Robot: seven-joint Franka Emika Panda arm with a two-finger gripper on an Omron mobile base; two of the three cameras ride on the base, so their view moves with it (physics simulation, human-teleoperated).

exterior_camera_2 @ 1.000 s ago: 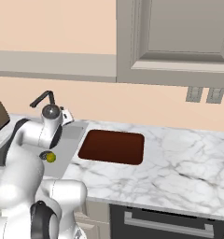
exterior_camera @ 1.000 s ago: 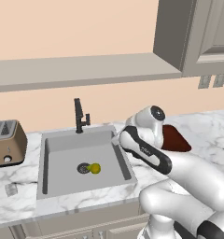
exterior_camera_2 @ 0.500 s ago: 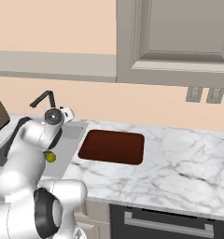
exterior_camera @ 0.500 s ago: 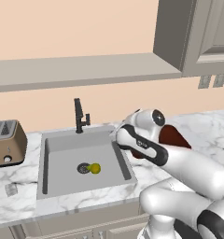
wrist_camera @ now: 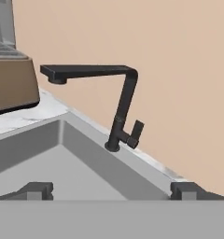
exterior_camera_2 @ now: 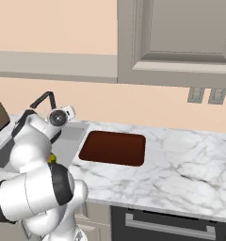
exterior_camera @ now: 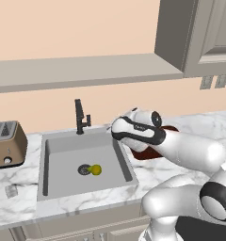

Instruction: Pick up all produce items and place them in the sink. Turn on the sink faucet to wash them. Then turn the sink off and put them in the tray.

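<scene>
A small yellow produce item [exterior_camera: 95, 169] with a greenish end lies on the floor of the grey sink [exterior_camera: 72, 142], right beside the round drain [exterior_camera: 84, 169]. The black sink faucet [exterior_camera: 79, 117] stands at the sink's back rim. In the hand view the sink faucet [wrist_camera: 125, 106] rises straight ahead with its side lever [wrist_camera: 136, 133] on the right, and my gripper [wrist_camera: 111, 191] is open, some way short of it, over the sink [wrist_camera: 93, 163], holding nothing. The red-brown tray [exterior_camera_2: 114, 148] lies on the counter right of the sink, partly hidden by my arm in the left base view.
A brown toaster [exterior_camera: 6, 143] stands on the marble counter left of the sink, also at the hand view's left edge as the toaster [wrist_camera: 11, 84]. A wall shelf and grey cabinets [exterior_camera: 195, 33] hang overhead. An oven front [exterior_camera_2: 166, 223] sits below the right counter.
The hand has crept left and back over the sink's right rim, toward the faucet. The jaws stayed open; the fruit has not moved.
</scene>
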